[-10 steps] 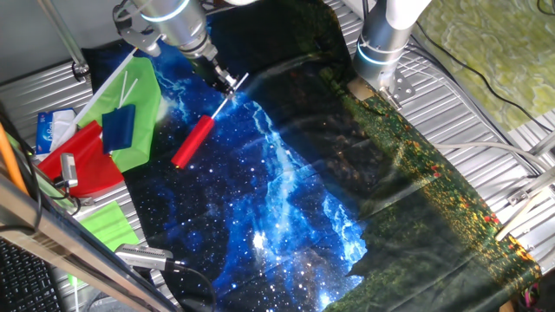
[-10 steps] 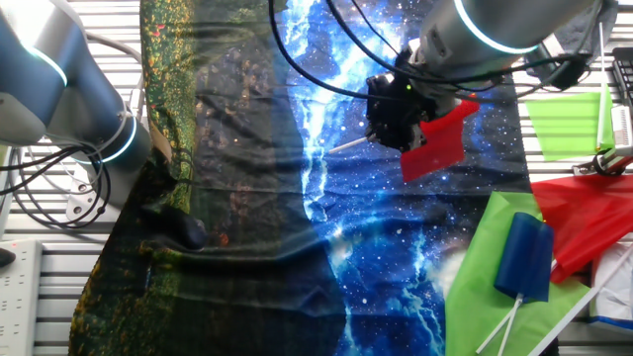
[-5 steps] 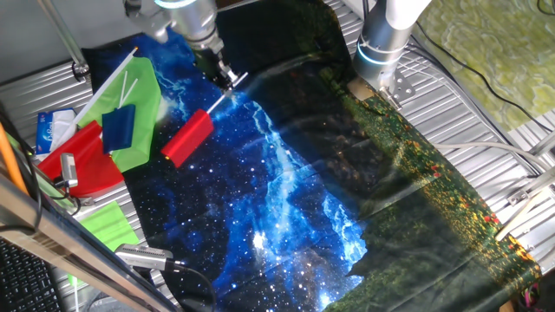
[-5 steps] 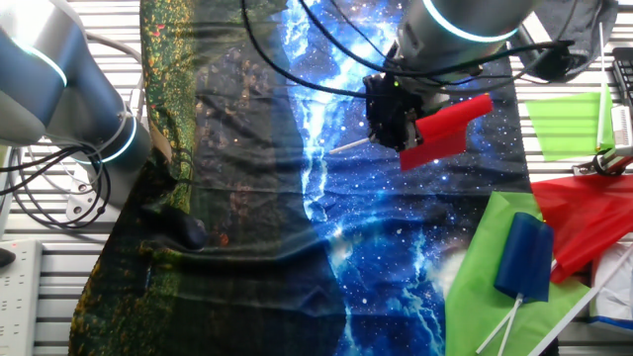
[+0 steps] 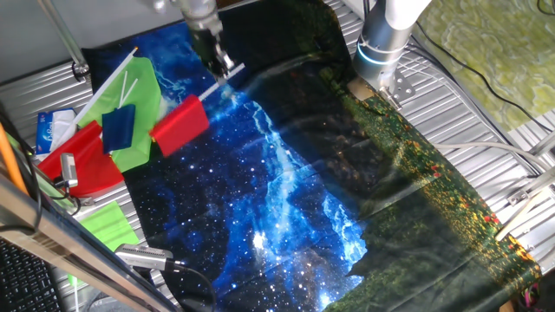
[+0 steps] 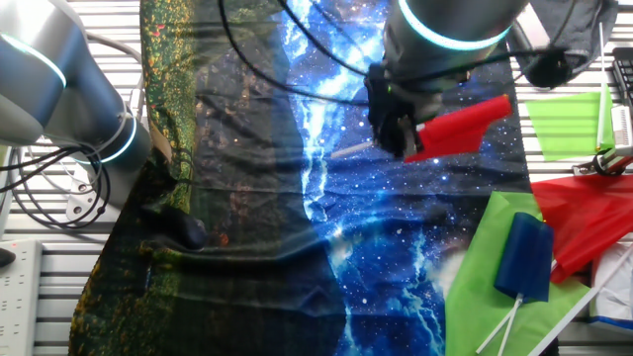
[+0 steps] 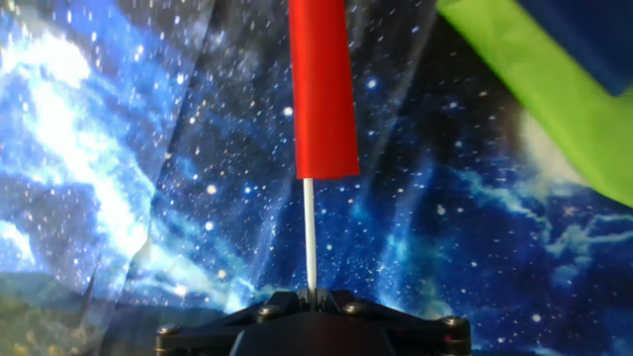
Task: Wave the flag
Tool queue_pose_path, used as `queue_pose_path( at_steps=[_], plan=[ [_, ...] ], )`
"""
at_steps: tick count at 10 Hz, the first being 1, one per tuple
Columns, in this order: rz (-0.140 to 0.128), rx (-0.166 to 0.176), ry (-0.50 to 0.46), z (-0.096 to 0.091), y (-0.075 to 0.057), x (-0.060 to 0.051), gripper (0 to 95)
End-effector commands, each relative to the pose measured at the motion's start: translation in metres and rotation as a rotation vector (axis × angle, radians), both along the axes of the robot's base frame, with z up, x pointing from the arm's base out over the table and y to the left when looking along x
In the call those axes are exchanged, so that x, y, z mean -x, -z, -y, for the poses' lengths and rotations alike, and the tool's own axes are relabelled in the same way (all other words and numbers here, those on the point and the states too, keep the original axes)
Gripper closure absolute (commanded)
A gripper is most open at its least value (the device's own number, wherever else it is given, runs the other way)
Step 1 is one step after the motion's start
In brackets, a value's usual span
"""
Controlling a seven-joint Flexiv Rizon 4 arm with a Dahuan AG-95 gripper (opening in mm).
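Right at the jaws, the white stick point(image 7: 310, 235) is pinched at its bottom end, the two jaws clenched together on it with the gripper point(image 7: 312, 295) dark at the foot of the hand view. The stick runs straight out ahead of the jaws, and the red flag point(image 7: 321, 89) sits on its far part, cloth wrapped narrow from this angle. In one fixed view the gripper point(image 5: 218, 66) hangs above the starry blue cloth point(image 5: 269, 182), and the flag point(image 5: 180, 127) swings out below and to the side of the jaws, held clear of the cloth. The other fixed view has the gripper point(image 6: 401, 133) clamped on the stick with the flag point(image 6: 460, 127) spread beside it, its short free stick end poking out the opposite side. Further out from the jaws, beyond the flag's tip, a lime-green flag point(image 5: 143, 108) lies flat with a rolled blue flag point(image 5: 118, 126) on top of it, and a larger red flag point(image 5: 82, 160) just past those. Farthest off, a second robot arm's base point(image 5: 381, 43) stands on the ribbed metal bench point(image 5: 486, 113).
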State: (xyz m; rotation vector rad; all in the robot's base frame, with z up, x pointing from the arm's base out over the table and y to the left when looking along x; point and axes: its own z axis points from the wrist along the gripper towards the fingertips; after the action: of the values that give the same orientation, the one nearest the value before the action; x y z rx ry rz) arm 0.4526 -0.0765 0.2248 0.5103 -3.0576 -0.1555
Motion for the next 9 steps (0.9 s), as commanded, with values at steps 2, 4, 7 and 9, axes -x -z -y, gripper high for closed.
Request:
queue_pose_path(
  at_steps=[2, 4, 7, 9],
  plan=[
    [-0.010, 0.008, -0.165, 0.042, 0.000, 0.001, 95.0],
    [-0.010, 0.023, -0.229, 0.060, 0.003, 0.003, 95.0],
    [0.014, 0.039, -0.730, 0.064, 0.005, -0.001, 95.0],
    [0.080, 0.082, -1.105, 0.062, 0.005, -0.005, 95.0]
  ],
)
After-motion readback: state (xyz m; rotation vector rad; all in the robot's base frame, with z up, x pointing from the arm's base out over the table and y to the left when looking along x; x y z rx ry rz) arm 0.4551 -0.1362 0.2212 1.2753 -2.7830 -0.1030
